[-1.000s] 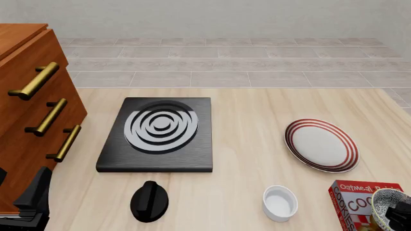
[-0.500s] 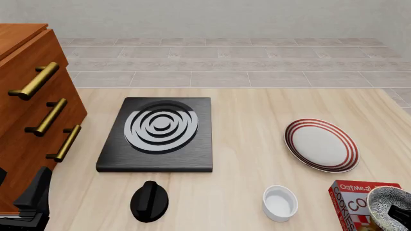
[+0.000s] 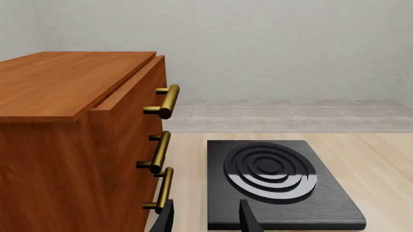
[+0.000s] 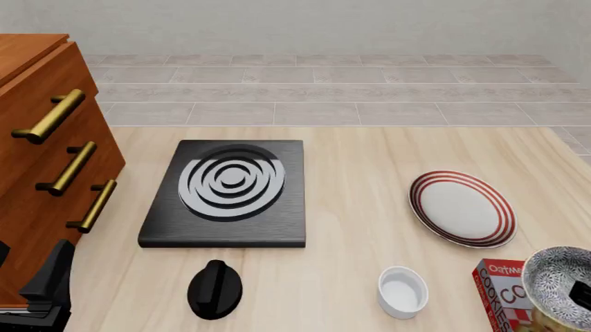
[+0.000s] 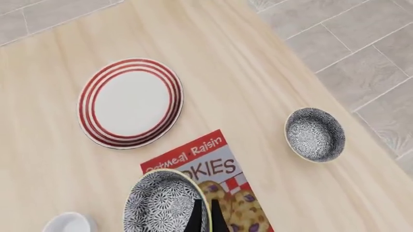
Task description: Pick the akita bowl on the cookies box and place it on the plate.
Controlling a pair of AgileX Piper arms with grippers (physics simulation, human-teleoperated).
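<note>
The akita bowl (image 4: 557, 282) (image 5: 162, 203), speckled black and white, hangs above the red cookies box (image 4: 502, 289) (image 5: 201, 160) at the front right. My right gripper (image 5: 205, 220) is shut on the bowl's rim, one finger inside and one outside. The plate (image 4: 461, 208) (image 5: 131, 102), white with red rings, lies on the table just beyond the box. My left gripper (image 3: 205, 221) stands open and holds nothing at the front left, between the cabinet and the stove.
A black stove (image 4: 226, 190) (image 3: 277, 179) with a knob (image 4: 215, 289) sits left of centre. A wooden cabinet (image 4: 41, 159) fills the left edge. A white ramekin (image 4: 403, 292) stands left of the box. A second speckled bowl (image 5: 315, 134) rests near the table's right edge.
My right gripper has lifted the akita bowl up off the cookies box; it now looks larger and higher in the front view. The left arm has not moved.
</note>
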